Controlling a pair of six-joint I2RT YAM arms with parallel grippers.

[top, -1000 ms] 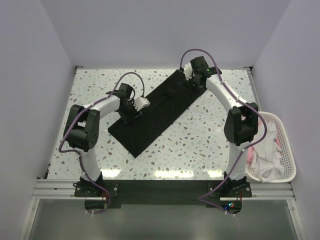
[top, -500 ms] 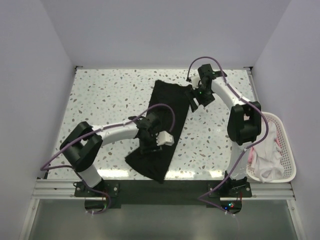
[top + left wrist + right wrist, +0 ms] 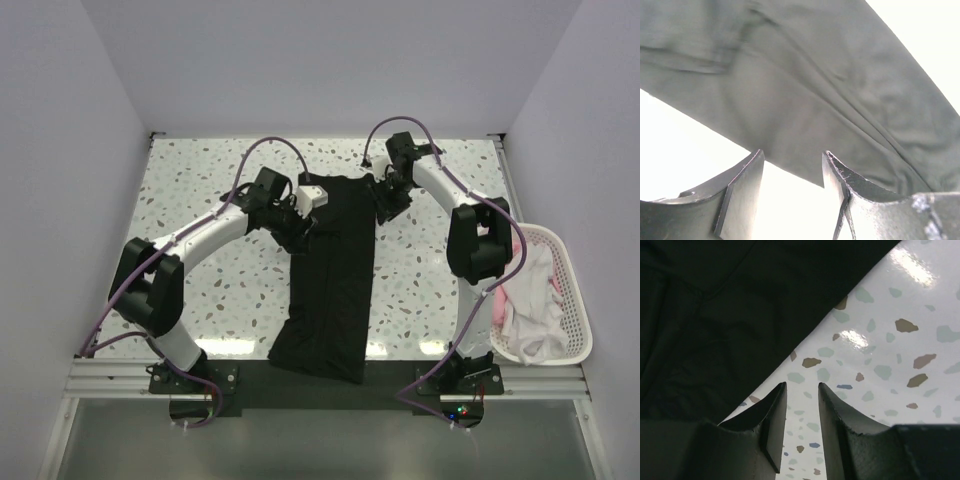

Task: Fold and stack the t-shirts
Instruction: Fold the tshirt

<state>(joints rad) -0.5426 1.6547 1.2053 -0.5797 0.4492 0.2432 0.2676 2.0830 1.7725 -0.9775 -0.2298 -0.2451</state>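
Observation:
A black t-shirt (image 3: 335,280) lies as a long narrow strip down the middle of the table, its near end reaching the front edge. My left gripper (image 3: 297,232) is at its far left edge. In the left wrist view that gripper (image 3: 792,156) is open, with the fabric edge (image 3: 815,90) just past the fingertips and nothing pinched. My right gripper (image 3: 385,208) is by the shirt's far right corner. In the right wrist view it (image 3: 801,386) is open with a narrow gap over bare table, and the shirt (image 3: 715,315) lies to its left.
A white slatted basket (image 3: 572,270) stands off the table's right edge, holding crumpled white and pink t-shirts (image 3: 530,305). The speckled tabletop (image 3: 200,200) lies between walls on three sides. A black strip (image 3: 250,385) and the arm bases run along the front edge.
The black shirt has swung from a diagonal lie to running straight toward the front edge. My left arm moved from the near middle up to the shirt's far left. The right jaws have narrowed.

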